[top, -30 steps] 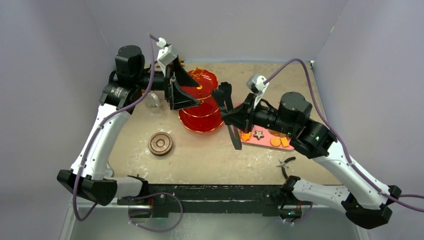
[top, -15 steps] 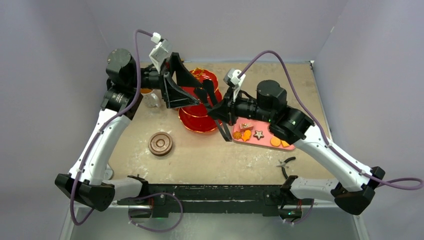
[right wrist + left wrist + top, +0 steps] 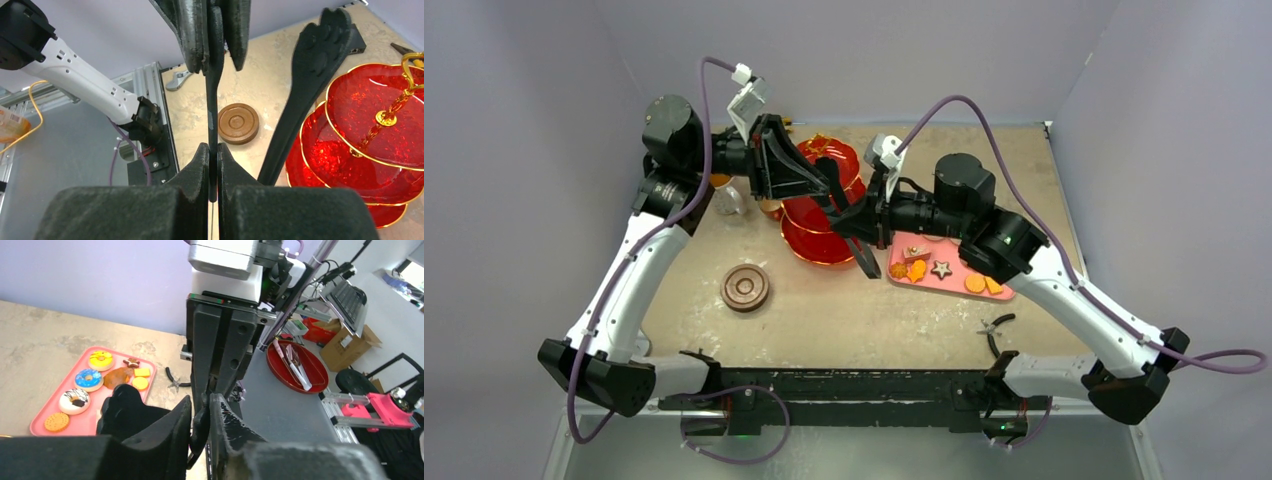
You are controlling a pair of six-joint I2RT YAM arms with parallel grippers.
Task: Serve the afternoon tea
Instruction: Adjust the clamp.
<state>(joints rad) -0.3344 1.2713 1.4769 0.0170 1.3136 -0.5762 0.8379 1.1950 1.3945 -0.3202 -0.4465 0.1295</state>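
The red three-tier stand (image 3: 819, 240) with gold rims stands mid-table and shows at the right in the right wrist view (image 3: 372, 117). Above it both grippers hold the black tongs (image 3: 866, 262). My right gripper (image 3: 212, 150) is shut on one thin arm of the tongs (image 3: 215, 100). My left gripper (image 3: 201, 405) is shut on that same arm's far tip. The tongs' other, scalloped arm (image 3: 320, 50) hangs free. In the top view the left gripper (image 3: 832, 188) and right gripper (image 3: 852, 218) nearly meet. Pastries (image 3: 87, 380) lie on the pink tray (image 3: 944, 272).
Stacked brown saucers (image 3: 745, 287) sit front left of the stand. A mug (image 3: 729, 200) stands half hidden under the left arm. Small pliers (image 3: 996, 330) lie near the front right edge. Grey walls close in the table on three sides.
The right arm swung left, carrying the tongs over the stand to the left gripper. The left gripper went from open to shut on the tongs' arm.
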